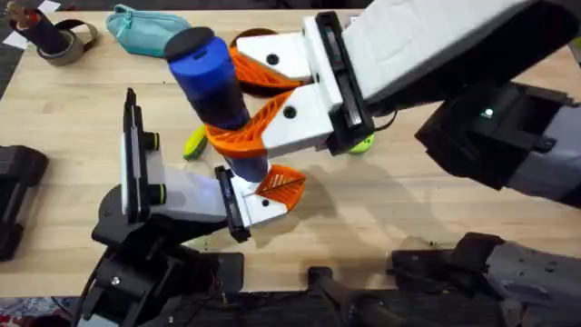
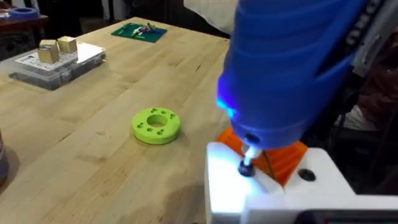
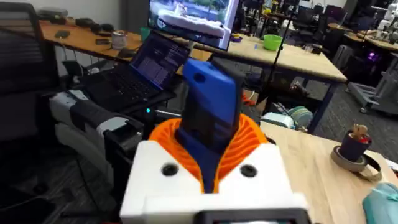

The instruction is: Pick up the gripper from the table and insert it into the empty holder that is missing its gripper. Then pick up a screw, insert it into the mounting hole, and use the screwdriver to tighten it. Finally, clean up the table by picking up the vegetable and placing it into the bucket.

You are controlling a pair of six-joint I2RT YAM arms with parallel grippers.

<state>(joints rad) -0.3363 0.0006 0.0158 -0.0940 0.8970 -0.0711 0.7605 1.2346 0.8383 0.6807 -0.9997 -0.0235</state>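
Right claw (image 1: pixel 243 98) grips the screwdriver (image 1: pixel 211 77) above the gripper (image 1: pixel 272 191)

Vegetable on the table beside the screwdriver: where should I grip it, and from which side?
Probably across the narrow middle of the vegetable, coming down from above with the fingers set across its long axis: it lies flat and slanted on the table. The screwdriver, held in the right gripper, overlaps one end, so move that away first.

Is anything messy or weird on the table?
Nothing looks broken or spilled. The right gripper holds the screwdriver tilted over the screw. The vegetable lies loose on the table, not yet binned.
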